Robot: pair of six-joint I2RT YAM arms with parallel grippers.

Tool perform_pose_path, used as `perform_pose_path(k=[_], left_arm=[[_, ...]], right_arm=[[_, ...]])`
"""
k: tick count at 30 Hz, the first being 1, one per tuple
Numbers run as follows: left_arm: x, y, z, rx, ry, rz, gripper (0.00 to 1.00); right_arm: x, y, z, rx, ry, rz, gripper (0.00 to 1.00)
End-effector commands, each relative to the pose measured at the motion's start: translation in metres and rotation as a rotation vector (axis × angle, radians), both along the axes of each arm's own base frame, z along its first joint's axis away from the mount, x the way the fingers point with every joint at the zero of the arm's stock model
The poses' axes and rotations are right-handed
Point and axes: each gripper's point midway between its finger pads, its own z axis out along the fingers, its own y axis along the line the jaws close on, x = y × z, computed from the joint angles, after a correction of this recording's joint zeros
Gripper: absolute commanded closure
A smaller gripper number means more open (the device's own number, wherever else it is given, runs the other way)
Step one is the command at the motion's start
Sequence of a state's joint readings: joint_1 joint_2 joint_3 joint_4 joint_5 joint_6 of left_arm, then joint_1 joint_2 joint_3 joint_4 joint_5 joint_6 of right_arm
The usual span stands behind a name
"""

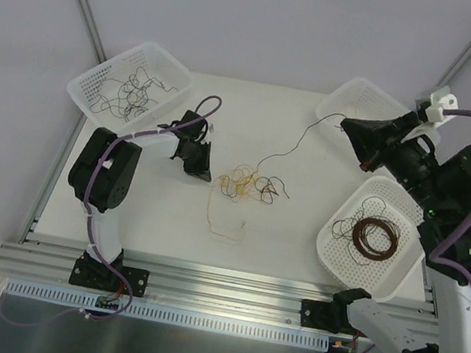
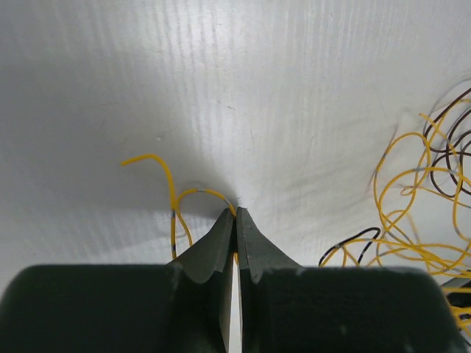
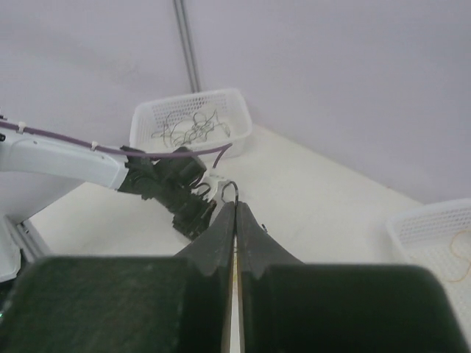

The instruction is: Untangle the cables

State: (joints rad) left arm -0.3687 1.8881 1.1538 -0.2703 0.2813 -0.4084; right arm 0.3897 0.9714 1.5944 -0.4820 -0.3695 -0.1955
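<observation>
Halfway-ish, I'd say. The main knot of cables [image 1: 248,183] sits in the middle of the worktop [image 1: 289,234], a curly mess of yellow-tan, brown and black strands with one yellow end trailing off towards the near edge.

Some sorting looks done already. The far-left basket [image 1: 83,90] has a bunch of loose dark strands in it, and the near-right basket [image 1: 332,246] holds the neat ring coil [image 1: 376,236]. The far-right basket [image 3: 423,224] seems to have a yellowish strand in it, but the arm hides most of it from above, so not sure.

Both arms are busy with the knot right now. The left gripper [image 2: 235,212] is down at the worktop just left of the knot. It's fully closed, and its tips look pinched on a yellow strand [image 2: 173,184] that curls out to one side. The right gripper [image 3: 235,204] is lifted over by the far-right basket and also closed tight. A thin dark strand [image 1: 298,146] runs from its tip down into the knot, and the wrist view shows a little dark loop poking out at the fingertips.

My read is that one side anchors while the other draws the dark strand free. What's left is getting that strand fully out, then working through the rest of the pile one strand at a time. Plenty of strands to go.
</observation>
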Motion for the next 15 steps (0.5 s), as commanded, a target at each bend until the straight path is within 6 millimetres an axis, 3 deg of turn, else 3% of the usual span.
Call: perform_pose_path(k=[1, 5, 13, 15], left_arm=[[-0.017, 0.051, -0.03, 0.168, 0.079, 0.09, 1.0], [-0.014, 0.081, -0.027, 0.166, 0.087, 0.181, 1.0], [-0.007, 0.086, -0.009, 0.127, 0.053, 0.191, 1.0], [-0.008, 0.088, -0.007, 0.137, 0.048, 0.193, 1.0]], right_arm=[[-0.008, -0.028, 0.055, 0.069, -0.196, -0.129, 0.99], [-0.014, -0.047, 0.073, 0.085, -0.268, -0.217, 0.99], [-0.039, -0.086, 0.116, 0.115, -0.429, -0.372, 0.99], [-0.039, -0.101, 0.12, 0.14, -0.44, -0.449, 0.99]])
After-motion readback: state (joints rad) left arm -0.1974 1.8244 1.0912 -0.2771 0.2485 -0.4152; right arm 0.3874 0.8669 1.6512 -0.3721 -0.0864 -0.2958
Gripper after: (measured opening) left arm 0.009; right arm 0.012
